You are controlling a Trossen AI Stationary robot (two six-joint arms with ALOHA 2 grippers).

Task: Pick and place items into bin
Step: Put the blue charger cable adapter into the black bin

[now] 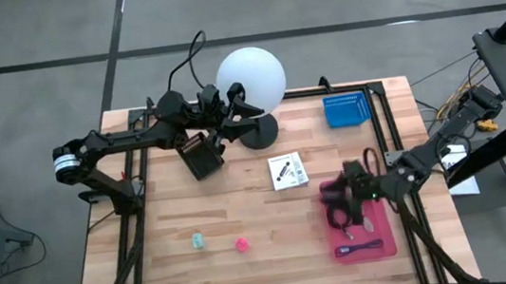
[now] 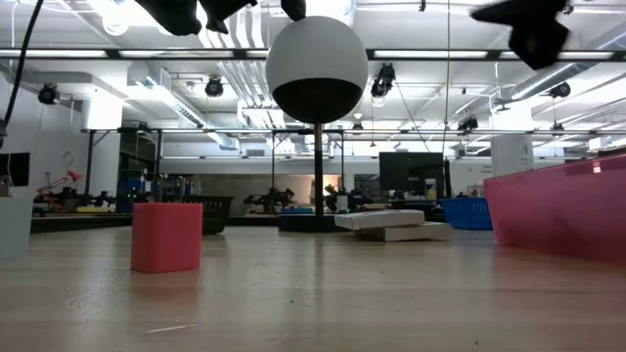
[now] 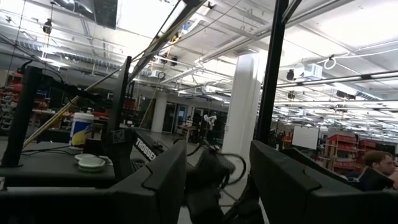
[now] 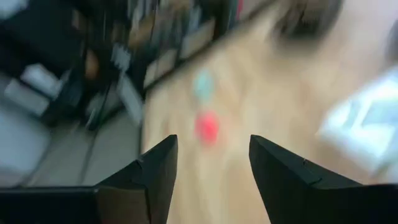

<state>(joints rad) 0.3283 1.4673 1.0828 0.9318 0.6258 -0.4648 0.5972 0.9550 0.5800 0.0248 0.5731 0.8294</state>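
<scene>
The bin (image 1: 383,232) is a pink tray at the near right; its wall (image 2: 558,210) also shows in the low view. In it lie a dark coiled cable (image 1: 340,212) and a purple cord (image 1: 360,246). My right gripper (image 1: 342,189) hangs above the bin's far left part, open (image 4: 213,143), with nothing between its fingers. On the table lie a pink block (image 1: 243,244) (image 4: 207,127) (image 2: 166,237), a green block (image 1: 197,241) (image 4: 202,84) and a white printed box (image 1: 287,170). My left gripper (image 1: 241,105) waits, raised beside the lamp, open (image 3: 217,152).
A white globe lamp (image 1: 251,80) on a black base (image 1: 259,137) stands at the far middle, close to my left gripper. A blue basket (image 1: 345,110) sits at the far right. Bare wood lies between the box and the blocks.
</scene>
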